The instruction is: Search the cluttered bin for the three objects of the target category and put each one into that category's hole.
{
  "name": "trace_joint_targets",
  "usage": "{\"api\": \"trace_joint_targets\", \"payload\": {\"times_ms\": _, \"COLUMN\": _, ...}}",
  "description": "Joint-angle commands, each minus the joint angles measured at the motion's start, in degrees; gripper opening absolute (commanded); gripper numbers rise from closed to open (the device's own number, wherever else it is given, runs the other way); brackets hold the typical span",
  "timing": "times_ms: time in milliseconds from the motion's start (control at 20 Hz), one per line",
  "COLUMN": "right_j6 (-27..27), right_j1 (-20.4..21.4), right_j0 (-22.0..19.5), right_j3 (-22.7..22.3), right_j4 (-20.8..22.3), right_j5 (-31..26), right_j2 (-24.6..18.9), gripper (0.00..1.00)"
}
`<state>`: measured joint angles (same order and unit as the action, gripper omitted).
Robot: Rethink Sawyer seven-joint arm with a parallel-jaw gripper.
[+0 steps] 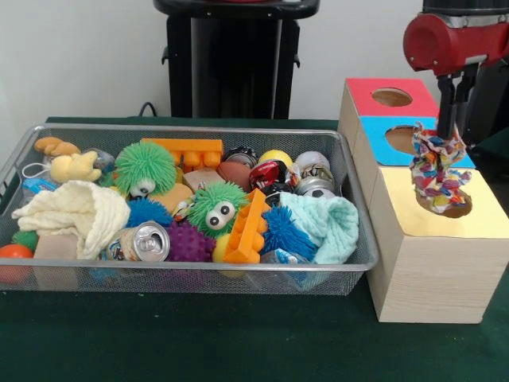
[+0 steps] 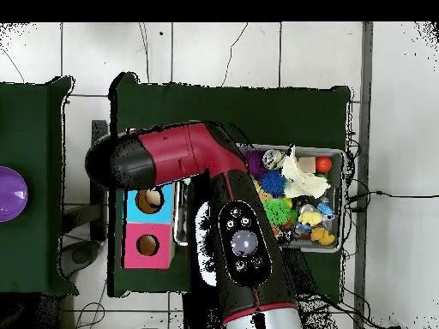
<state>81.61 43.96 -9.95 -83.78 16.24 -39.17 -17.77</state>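
My gripper (image 1: 447, 131) hangs at the right, shut on the top of a crinkly many-coloured snack packet (image 1: 436, 171). The packet dangles right over the round hole (image 1: 460, 210) in the yellow-topped wooden box (image 1: 485, 215), and its lower end hides most of the hole. The wire mesh bin (image 1: 199, 128) lies to the left, full of clutter. A shiny red and black packet-like thing (image 1: 269, 172) lies near its back right. In the overhead view the arm (image 2: 240, 231) covers the gripper, the packet and the yellow box, and part of the bin (image 2: 341, 171) shows.
The blue-surrounded hole (image 1: 402, 139) (image 2: 149, 200) and the red-surrounded hole (image 1: 391, 97) (image 2: 147, 245) lie behind the yellow box. In the bin are green furry toys (image 1: 145, 165), spiky balls (image 1: 189, 243), a silver can (image 1: 147, 241), orange bricks (image 1: 248, 227) and cloths (image 1: 79, 208).
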Motion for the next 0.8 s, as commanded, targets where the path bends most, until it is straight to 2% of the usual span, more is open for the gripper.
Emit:
{"api": "trace_joint_targets", "payload": {"times_ms": 50, "right_j6": 16.47, "right_j1": -3.92, "right_j0": 0.95, "right_j3": -4.97, "right_j4": -2.19, "right_j5": 3.49, "right_j2": 4.05, "gripper": 0.0}}
{"api": "trace_joint_targets", "payload": {"times_ms": 500, "right_j6": 16.42, "right_j1": -4.48, "right_j0": 2.04, "right_j3": -5.93, "right_j4": -4.08, "right_j5": 1.71, "right_j2": 6.08, "gripper": 0.0}}
{"api": "trace_joint_targets", "payload": {"times_ms": 800, "right_j6": 14.87, "right_j1": -7.12, "right_j0": 3.57, "right_j3": -4.37, "right_j4": -3.21, "right_j5": -0.83, "right_j2": 8.21, "gripper": 0.0}}
